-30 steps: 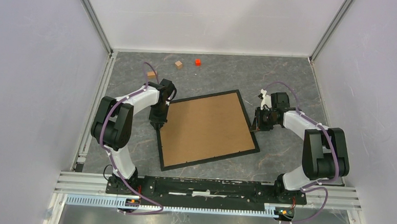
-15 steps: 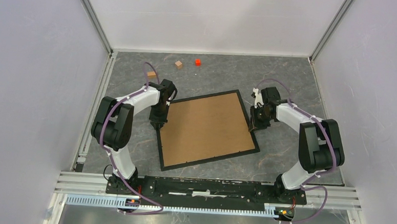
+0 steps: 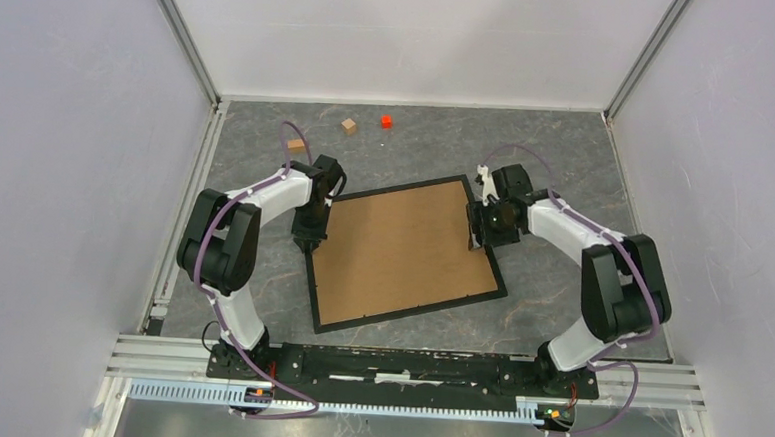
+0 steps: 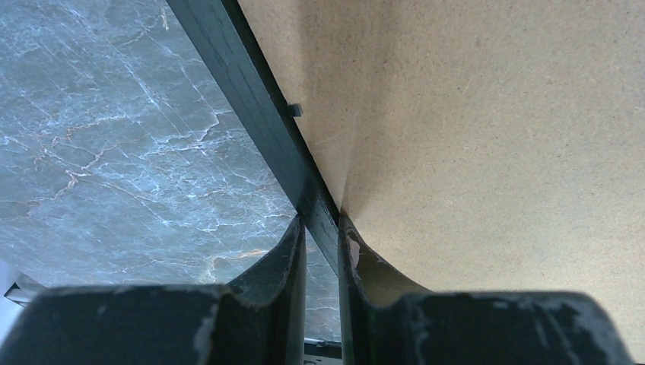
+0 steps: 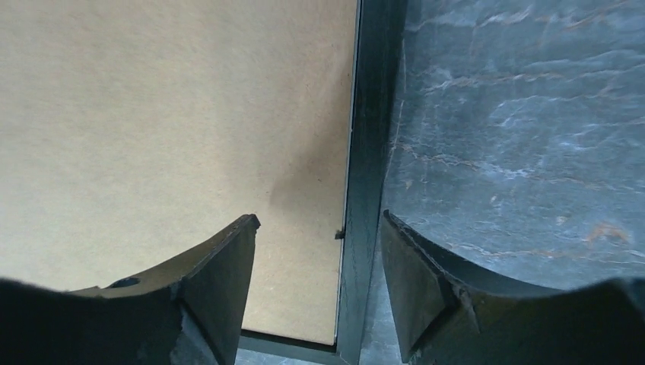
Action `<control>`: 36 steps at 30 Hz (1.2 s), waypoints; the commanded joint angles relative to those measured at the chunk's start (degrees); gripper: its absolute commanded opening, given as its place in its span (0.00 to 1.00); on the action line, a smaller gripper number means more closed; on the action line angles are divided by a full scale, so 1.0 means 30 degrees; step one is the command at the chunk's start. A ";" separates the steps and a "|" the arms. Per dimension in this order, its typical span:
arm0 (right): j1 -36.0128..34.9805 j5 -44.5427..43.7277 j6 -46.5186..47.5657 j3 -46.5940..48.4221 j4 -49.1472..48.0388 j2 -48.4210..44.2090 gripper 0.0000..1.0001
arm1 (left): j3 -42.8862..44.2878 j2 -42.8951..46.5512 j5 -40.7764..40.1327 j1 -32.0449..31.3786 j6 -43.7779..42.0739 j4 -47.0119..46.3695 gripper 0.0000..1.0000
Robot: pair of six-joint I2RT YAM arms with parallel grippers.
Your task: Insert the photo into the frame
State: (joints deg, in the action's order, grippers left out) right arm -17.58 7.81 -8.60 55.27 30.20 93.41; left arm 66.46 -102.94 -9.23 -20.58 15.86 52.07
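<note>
The black frame (image 3: 409,312) lies flat on the grey table with a brown backing board (image 3: 402,249) filling it. The photo is hidden. My left gripper (image 3: 305,242) is at the frame's left edge. In the left wrist view it (image 4: 321,220) is shut on the black rail (image 4: 251,99), one finger outside and one on the board (image 4: 494,152). My right gripper (image 3: 478,238) hangs over the right edge about halfway along. In the right wrist view it (image 5: 319,219) stands open astride the rail (image 5: 373,114), one finger over the board (image 5: 167,114), the other over the table.
Two small wooden cubes (image 3: 348,126) (image 3: 295,146) and a red cube (image 3: 386,120) sit at the back of the table. White walls close in on three sides. Small tabs (image 4: 295,109) (image 5: 340,233) stick out from the rails over the board.
My right gripper has moved left and away from me, from beside the frame to over its right edge, and has opened. The left gripper and the frame have not moved.
</note>
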 commanded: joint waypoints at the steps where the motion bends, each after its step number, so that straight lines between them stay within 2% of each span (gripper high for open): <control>1: 0.1415 -0.0487 0.0171 0.1199 -0.1098 -0.2003 0.67 | -0.0400 -0.0025 0.1575 -0.0638 -0.0306 -0.2307 0.02; 5: 0.3111 0.2043 -0.0321 0.2039 -0.2108 -0.0726 0.60 | -0.0326 0.0023 0.1687 -0.0635 -0.0320 -0.2307 0.02; 8: 0.3276 0.3664 -0.0649 0.3569 -0.2129 0.1260 0.46 | -0.0351 0.0063 0.1865 -0.0613 -0.0335 -0.2299 0.02; 10: 0.3321 0.4466 -0.0973 0.4273 -0.2592 0.2118 0.42 | -0.0377 0.0176 0.1849 -0.0618 -0.0335 -0.2303 0.02; 21: 0.3356 0.4509 -0.0762 0.5875 -0.4014 0.5083 0.26 | -0.0238 0.0067 0.2339 -0.0634 -0.0305 -0.2462 0.02; 36: 0.3332 0.4821 -0.0522 0.5987 -0.3894 0.6463 0.22 | -0.0179 -0.0024 0.2406 -0.0628 -0.0305 -0.2449 0.02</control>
State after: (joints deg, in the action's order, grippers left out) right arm -7.49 21.47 -11.05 71.31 19.59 110.83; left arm 66.26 -102.67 -9.37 -20.78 15.86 51.79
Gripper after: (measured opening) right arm 0.224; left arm 0.236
